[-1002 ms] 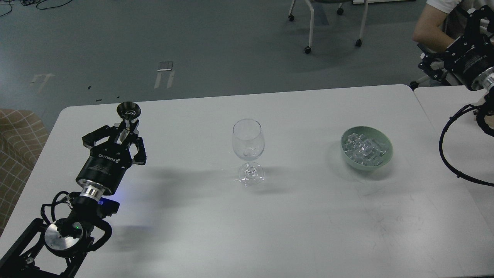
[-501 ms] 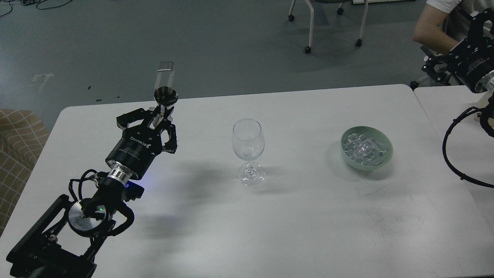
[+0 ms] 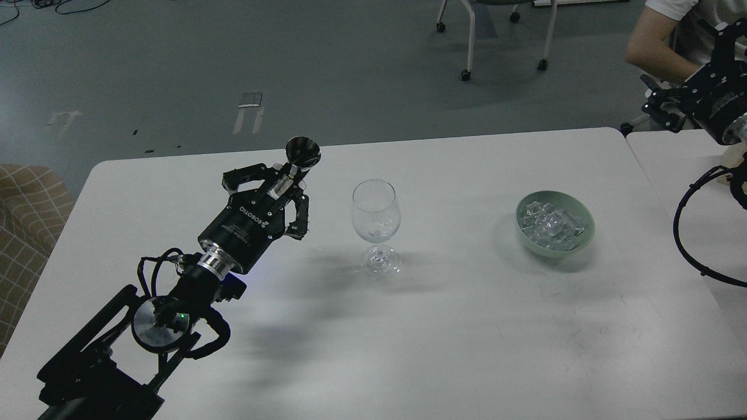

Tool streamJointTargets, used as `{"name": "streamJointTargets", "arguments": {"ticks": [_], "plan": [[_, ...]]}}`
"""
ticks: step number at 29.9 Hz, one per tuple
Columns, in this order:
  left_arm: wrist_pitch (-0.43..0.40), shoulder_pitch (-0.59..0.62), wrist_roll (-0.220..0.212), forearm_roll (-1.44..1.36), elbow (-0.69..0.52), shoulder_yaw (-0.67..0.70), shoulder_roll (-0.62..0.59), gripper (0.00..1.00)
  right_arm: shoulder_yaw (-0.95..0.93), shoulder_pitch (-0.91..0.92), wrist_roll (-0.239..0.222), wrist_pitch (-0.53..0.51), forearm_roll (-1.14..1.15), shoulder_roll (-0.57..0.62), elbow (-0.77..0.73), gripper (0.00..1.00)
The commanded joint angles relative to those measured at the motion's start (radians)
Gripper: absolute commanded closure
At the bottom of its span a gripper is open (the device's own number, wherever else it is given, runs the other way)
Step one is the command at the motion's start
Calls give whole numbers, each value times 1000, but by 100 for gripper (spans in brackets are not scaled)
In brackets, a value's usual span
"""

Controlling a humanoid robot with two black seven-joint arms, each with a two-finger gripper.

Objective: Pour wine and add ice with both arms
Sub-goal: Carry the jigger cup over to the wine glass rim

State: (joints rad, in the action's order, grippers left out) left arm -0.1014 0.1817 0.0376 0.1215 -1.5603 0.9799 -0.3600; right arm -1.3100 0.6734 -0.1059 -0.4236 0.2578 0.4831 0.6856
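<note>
Cup [image 3: 302,153], small, dark and conical with a narrow stem, sits in the left gripper [image 3: 284,185], whose jaws are closed on the stem so that the cup's mouth faces up and away, tilted a little. Whether any wine is inside cannot be told, for the inside of the cup shows only dark. This gripper hangs above the white table [image 3: 443,326], just left of a clear glass [image 3: 376,227] that stands upright on its foot near the table's middle. Cup and glass rim are near each other but apart.

To the right of the glass, well apart from it, stands a pale green bowl [image 3: 578,240] heaped with ice [image 3: 548,220], clear cubes piled against one another inside the rim.

At the right edge of the view the right gripper [image 3: 671,108] is held high, beyond the table's far corner, well apart from the bowl. It is dark and partly cut off, so how its jaws stand cannot be told. A black cable [image 3: 683,233] loops down below it over a second table [image 3: 688,169].
</note>
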Motion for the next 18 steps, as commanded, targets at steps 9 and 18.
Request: {"name": "streamJointTargets", "arguments": {"ticks": [9,18], "plan": [[88,30,-33,-37,-24,-3,3,100,0,0,0,2,0,0,3,0],[104,21,-39,-39,-60,-3,30,100,0,0,0,0,0,2,-4,0]]}}
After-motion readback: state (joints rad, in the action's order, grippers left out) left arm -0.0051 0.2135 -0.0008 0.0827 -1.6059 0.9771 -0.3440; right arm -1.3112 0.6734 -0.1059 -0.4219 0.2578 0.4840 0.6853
